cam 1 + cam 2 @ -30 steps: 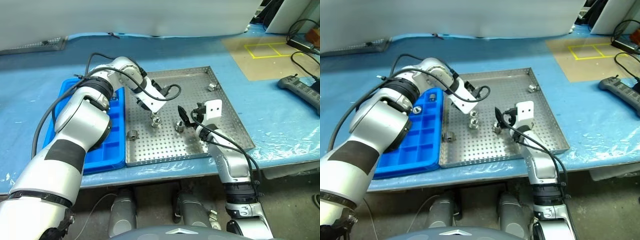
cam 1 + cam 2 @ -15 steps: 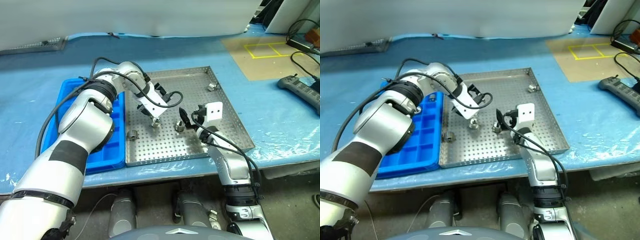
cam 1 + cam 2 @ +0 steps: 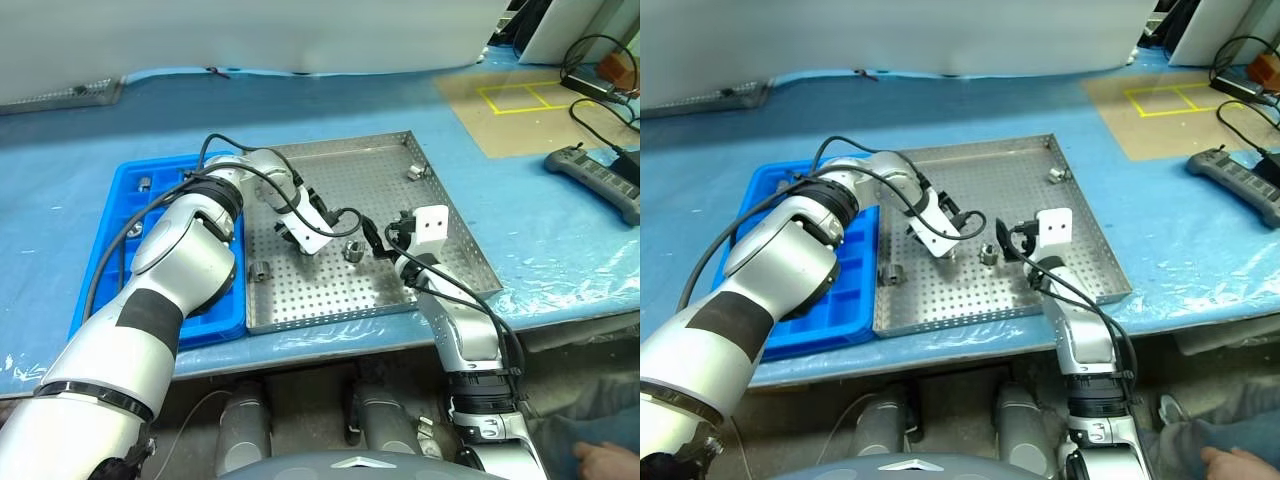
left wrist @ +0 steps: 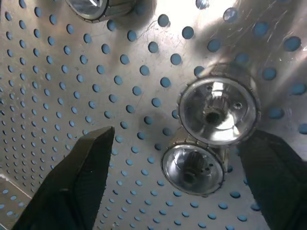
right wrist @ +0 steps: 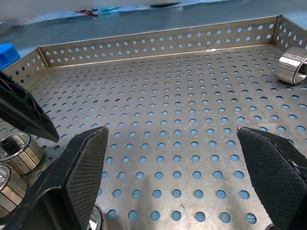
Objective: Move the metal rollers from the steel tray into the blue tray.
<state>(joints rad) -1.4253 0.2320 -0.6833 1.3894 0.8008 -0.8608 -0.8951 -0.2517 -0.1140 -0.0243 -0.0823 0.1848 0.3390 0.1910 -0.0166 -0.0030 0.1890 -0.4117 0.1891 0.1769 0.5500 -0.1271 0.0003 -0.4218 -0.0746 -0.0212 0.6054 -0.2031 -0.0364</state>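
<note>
The steel tray [image 3: 400, 290] is lying on a blue-covered bench, with the blue tray [image 3: 105, 270] sitting just beside it along its left rim. The left gripper [image 3: 308, 243] is reaching down over the middle of the perforated floor, its jaws standing spread, with nothing pinched between them. In the left wrist view the two black fingers [image 4: 72, 187] are flanking a pair of metal rollers [image 4: 219, 111] that are resting on the floor, touching one another, the two standing side by side; neither finger is touching either roller. A third roller [image 4: 98, 7] is showing at the edge of that same view, well apart from the pair. The right gripper [image 3: 378, 243] is hovering near the middle of the steel tray, pointing roughly level across it, its jaws spread wide and holding nothing; its fingers [image 5: 76, 172] are framing bare perforated floor in the right wrist view. One roller [image 3: 351, 250] is lying between the two grippers, just beside the right one. Another roller [image 3: 259, 270] is sitting near the steel tray's left rim, and a further one [image 3: 416, 173] is lying close to the far right corner, also appearing in the right wrist view [image 5: 293, 64] by the right wall. In the blue tray, a small grey item [image 3: 145, 182] is lying in a far compartment; whether it is a roller cannot be told. A black handheld controller [image 3: 595, 180] is resting on the bench, well to the right.
</note>
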